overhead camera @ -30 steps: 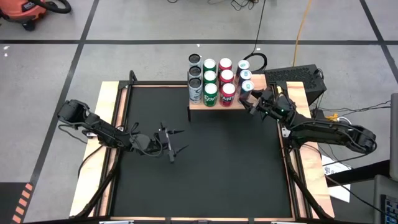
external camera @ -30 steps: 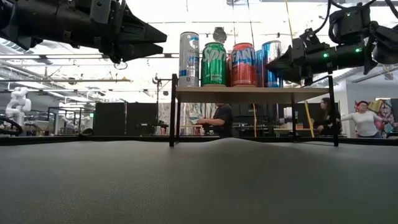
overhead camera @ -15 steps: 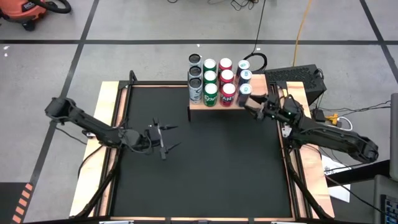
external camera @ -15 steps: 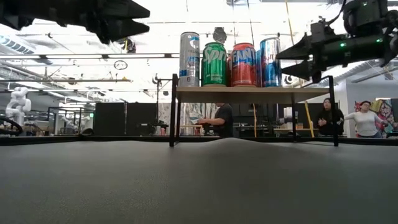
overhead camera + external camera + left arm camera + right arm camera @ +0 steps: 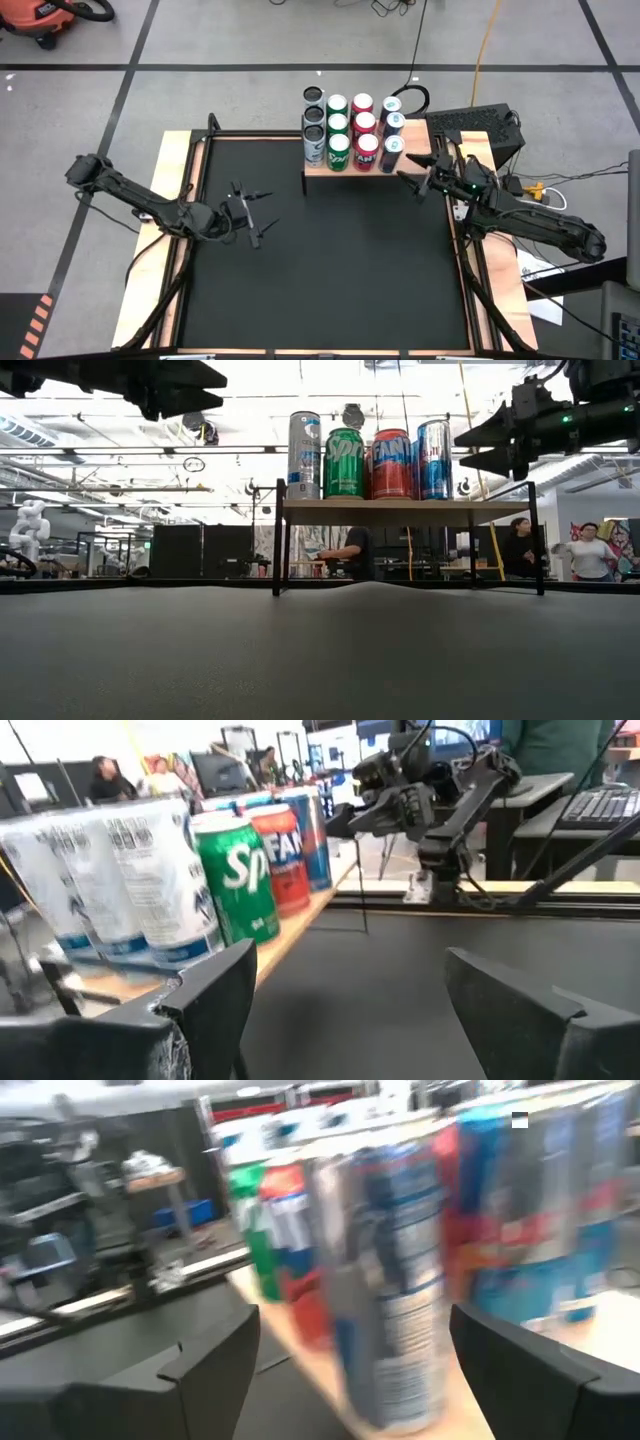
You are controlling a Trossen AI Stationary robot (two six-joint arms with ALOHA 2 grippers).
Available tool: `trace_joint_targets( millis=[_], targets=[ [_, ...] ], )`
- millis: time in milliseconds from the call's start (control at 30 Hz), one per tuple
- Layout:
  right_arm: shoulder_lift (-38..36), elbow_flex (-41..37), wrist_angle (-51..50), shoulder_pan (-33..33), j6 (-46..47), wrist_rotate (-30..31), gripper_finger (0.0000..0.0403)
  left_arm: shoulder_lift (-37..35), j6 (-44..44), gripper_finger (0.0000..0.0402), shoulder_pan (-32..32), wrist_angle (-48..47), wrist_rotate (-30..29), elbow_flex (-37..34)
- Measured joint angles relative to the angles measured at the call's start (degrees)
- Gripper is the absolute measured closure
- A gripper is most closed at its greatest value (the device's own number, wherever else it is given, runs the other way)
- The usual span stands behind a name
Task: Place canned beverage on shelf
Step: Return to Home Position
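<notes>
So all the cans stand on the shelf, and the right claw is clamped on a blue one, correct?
Not quite. The cans all stand on the shelf, but the right claw is open beside the blue cans, gripping nothing, as the high view shows.

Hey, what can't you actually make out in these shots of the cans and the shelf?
Low view: the rear cans, hidden behind the front cans.
Low view: most of the left gripper, cut off by the top edge.
Left wrist view: the blue cans, mostly behind the red cans.
</notes>
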Motion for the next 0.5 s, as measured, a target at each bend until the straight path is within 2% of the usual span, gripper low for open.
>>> trace_joint_targets(
  millis=[100, 233, 500],
  targets=[
    [0.0, 0.0, -2.0, 1.8, 0.9, -1.0, 0.009, 0.0, -1.2, 0.0079, -1.4, -0.7, 0.0, -0.1],
    [-0.3, 0.0, -2.4, 5.4, -0.2, 3.0, 0.009, 0.0, 0.4, 0.0079, -2.5, 4.0, -0.2, -1.0],
    [-0.2, 0.1, 2.3, 17.8, -3.3, 5.2, 0.009, -0.1, 1.9, 0.0079, -2.2, 7.8, -0.3, -2.1]
  ],
)
